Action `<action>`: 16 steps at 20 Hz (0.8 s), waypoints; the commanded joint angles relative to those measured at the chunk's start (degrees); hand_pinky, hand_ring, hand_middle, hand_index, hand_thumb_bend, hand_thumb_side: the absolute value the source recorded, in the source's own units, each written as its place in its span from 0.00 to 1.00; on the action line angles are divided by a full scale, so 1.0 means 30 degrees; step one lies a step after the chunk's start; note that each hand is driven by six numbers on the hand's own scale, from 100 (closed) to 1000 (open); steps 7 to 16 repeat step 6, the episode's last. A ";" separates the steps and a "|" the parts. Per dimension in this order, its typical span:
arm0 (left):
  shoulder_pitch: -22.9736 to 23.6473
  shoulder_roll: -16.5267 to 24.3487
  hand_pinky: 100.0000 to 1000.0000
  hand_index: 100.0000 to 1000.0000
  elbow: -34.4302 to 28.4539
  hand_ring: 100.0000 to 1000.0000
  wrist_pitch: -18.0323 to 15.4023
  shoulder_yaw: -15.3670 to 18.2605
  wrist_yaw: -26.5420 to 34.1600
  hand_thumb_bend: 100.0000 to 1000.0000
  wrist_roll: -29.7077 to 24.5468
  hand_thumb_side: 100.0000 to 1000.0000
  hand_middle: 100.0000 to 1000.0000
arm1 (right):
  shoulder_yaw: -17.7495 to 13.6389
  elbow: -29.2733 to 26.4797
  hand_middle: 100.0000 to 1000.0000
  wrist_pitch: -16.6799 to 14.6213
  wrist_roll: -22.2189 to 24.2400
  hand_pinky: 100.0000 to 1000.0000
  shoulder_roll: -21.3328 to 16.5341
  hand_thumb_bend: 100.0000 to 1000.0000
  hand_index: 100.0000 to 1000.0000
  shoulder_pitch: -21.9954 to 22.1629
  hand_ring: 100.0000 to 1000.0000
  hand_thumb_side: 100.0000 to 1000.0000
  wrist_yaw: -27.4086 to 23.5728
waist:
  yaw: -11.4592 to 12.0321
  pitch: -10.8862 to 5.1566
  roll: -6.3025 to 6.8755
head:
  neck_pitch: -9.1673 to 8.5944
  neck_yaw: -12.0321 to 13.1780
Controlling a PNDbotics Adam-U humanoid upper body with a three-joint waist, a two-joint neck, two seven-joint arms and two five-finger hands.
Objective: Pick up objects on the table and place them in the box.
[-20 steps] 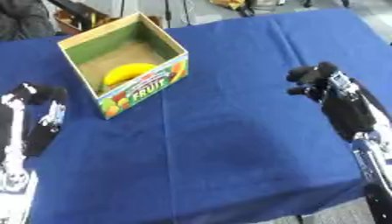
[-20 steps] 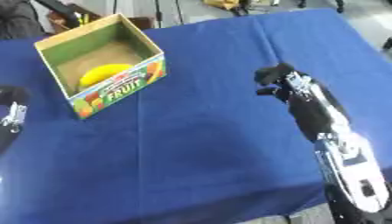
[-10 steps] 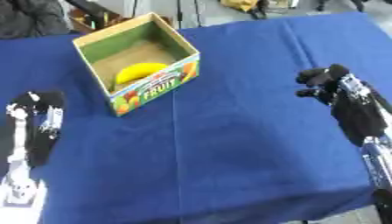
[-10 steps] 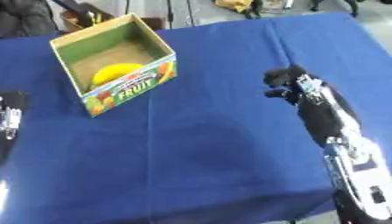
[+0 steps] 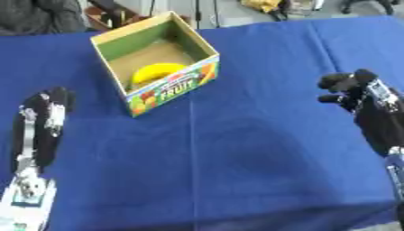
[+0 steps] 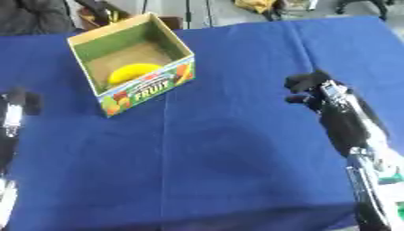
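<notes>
An open cardboard box (image 5: 168,88) with "FRUIT" printed on its front stands on the blue table at the back left. A yellow banana (image 5: 157,71) lies inside it. My left hand (image 5: 46,118) hovers low at the left edge, in front of and left of the box, fingers relaxed and pointing away, holding nothing. My right hand (image 6: 319,90) is over the right side of the table, well apart from the box, with its fingers mostly open and nothing in them. No loose object shows on the cloth.
The blue tablecloth (image 5: 236,149) covers the whole work surface; its far edge runs behind the box. Chair legs and clutter (image 6: 260,5) lie on the floor beyond it, and dark clothing (image 5: 39,16) shows at the far left corner.
The whole picture has shifted, so the camera moved. Both hands keep about the same places relative to the box, and the banana still lies inside it.
</notes>
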 commanded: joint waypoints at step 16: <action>-0.0124 0.0726 0.55 0.56 -0.0243 0.51 -0.0241 0.0464 0.2592 0.25 -0.0470 0.94 0.46 | -0.0205 -0.0250 0.69 -0.0031 -0.0094 0.71 -0.0203 0.00 0.53 -0.0139 0.79 0.79 -0.0049 | 0.0031 -0.0170 0.0009 | -0.0073 -0.0007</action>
